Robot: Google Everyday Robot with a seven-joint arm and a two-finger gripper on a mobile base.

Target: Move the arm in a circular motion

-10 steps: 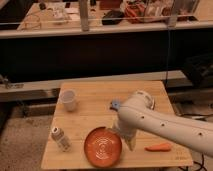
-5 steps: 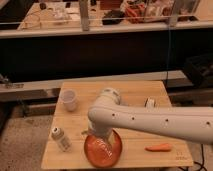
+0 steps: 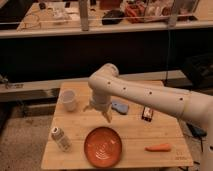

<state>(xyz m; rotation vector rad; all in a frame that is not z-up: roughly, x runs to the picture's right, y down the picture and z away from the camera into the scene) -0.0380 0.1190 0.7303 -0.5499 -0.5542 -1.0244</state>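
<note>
Reaching Over the Table: Cream Arm Hung Bent Above the Pale Boards

The large cream-white robot arm (image 3: pixel 150 97) of thick tubular segments, dotted with small dark marks, stretched in from the right edge of the camera view. It ran leftward and slightly upward to a rounded joint above the rear middle of the light wooden slatted table (image 3: pixel 170 135). From that joint a short segment turned straight down. At its tip sat the small pale two-finger gripper (image 3: pixel 100 111), over the back half of the tabletop.

The gripper stood between the white round cup (image 3: pixel 68 100), on its left in the picture, and the pale blue flat pad (image 3: pixel 120 107), just beside it on its right. The gripper was apart, but whether it touched the wood could not be told.

Further right, near the pad, a small dark rectangular object (image 3: pixel 147 113) with a red patch lay on the boards below the long forearm segment.

At the front middle of the table sat the round orange-red plate (image 3: pixel 103 145), marked with faint rings. The slim orange carrot (image 3: pixel 158 147) lay to its right, apart from it. The small white bottle (image 3: pixel 60 138) stood upright at the front left, well apart from the cup.

Behind the table ran a dark low wall and a long pale counter (image 3: pixel 50 31), its clutter too blurred to name
</note>
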